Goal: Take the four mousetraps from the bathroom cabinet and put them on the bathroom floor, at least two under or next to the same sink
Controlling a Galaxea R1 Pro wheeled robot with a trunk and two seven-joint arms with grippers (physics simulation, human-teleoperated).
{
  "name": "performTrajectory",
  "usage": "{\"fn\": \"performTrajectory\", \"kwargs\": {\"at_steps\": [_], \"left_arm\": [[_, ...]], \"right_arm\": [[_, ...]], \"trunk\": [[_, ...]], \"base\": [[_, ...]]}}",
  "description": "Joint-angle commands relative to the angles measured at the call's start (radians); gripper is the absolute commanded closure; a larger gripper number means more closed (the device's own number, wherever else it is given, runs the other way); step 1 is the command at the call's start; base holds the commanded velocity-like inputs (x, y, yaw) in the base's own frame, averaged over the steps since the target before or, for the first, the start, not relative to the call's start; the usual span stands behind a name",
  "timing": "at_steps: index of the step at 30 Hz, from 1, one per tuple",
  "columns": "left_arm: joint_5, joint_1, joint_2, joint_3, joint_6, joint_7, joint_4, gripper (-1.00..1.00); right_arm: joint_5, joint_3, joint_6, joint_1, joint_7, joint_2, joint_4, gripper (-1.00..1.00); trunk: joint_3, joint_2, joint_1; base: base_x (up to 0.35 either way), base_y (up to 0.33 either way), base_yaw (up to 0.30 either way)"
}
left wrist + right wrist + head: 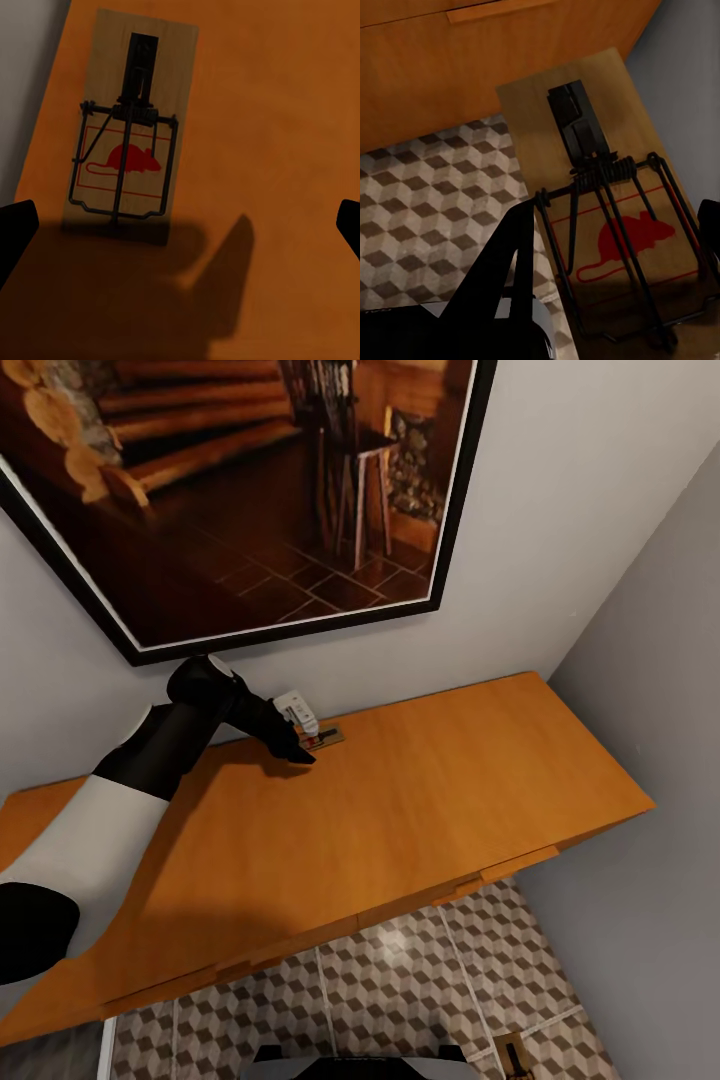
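Note:
One mousetrap [325, 737] lies flat at the back of the orange-brown cabinet [450, 790] top, close to the wall. My left gripper [303, 752] hovers just in front of it. In the left wrist view that mousetrap [127, 135] sits ahead of the left gripper [180, 229], which is open, its fingertips [15, 232] wide apart and off the trap. A second mousetrap [540, 112] is held in my right gripper [615, 214], above the cube-patterned bathroom floor [427, 202] by the cabinet front [472, 67]. That held trap [512, 1054] shows low in the head view.
A large black-framed picture [250, 490] hangs on the wall right behind the cabinet. A grey side wall [650, 660] closes off the cabinet's right end. Patterned floor tiles [400, 980] run in front of the cabinet, with my white base [350, 1065] over them.

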State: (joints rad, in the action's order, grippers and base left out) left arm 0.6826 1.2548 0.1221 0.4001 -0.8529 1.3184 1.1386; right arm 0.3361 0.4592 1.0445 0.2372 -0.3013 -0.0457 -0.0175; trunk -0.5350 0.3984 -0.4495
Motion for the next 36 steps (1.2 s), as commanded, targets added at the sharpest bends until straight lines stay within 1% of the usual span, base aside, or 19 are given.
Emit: {"fn": "performTrajectory", "kwargs": {"at_steps": [1,30,36], "left_arm": [[0.008,0.001,0.001,0.002,-0.009,0.009,0.001,-1.0],[0.008,0.001,0.002,0.002,-0.011,0.009,0.001,-1.0],[0.008,0.001,0.002,0.002,-0.011,0.009,0.0,-1.0]], "right_arm": [[0.007,0.009,0.003,0.001,-0.004,0.0,0.001,1.0],[0.007,0.01,0.003,0.001,-0.004,0.0,0.001,1.0],[0.007,0.01,0.003,0.001,-0.004,0.0,0.001,1.0]], "trunk": [[-0.001,0.002,-0.001],[-0.001,0.002,-0.001],[-0.006,0.002,-0.001]], "base": [[0.0,0.0,0.0],[0.0,0.0,0.0],[0.0,0.0,0.0]]}}
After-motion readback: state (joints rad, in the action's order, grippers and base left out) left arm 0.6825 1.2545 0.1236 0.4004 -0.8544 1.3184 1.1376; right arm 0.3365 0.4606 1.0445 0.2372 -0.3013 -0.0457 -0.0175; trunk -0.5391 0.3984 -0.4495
